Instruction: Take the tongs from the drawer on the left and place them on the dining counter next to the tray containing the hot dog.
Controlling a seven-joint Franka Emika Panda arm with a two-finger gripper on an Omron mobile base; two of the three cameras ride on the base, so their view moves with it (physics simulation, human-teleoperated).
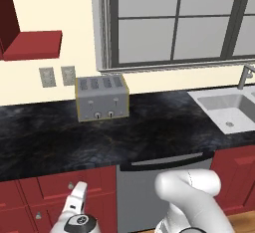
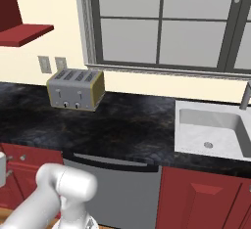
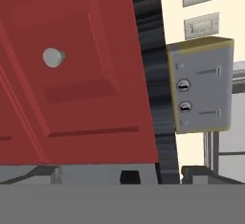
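The drawer (image 1: 52, 186) is a dark red panel front under the black counter, left of the dishwasher, and it is shut. Its small round silver knob (image 1: 71, 185) sits just left of my gripper (image 1: 79, 189), which stands close in front of the drawer front. In the hand view the drawer (image 3: 95, 36) appears rolled on its side, with the knob (image 3: 52, 57) at upper left. My gripper (image 3: 119, 173) is open, its dark fingertips (image 3: 45, 173) wide apart with nothing between them. The tongs are hidden. The dining counter and the tray are out of view.
A silver toaster (image 1: 102, 98) stands on the black marbled kitchen counter (image 1: 149, 137) against the wall. The grey dishwasher (image 1: 144, 192) with its bar handle is right of the drawer. A white sink (image 1: 229, 108) lies at the far right. More red cabinet fronts (image 2: 206, 198) run below.
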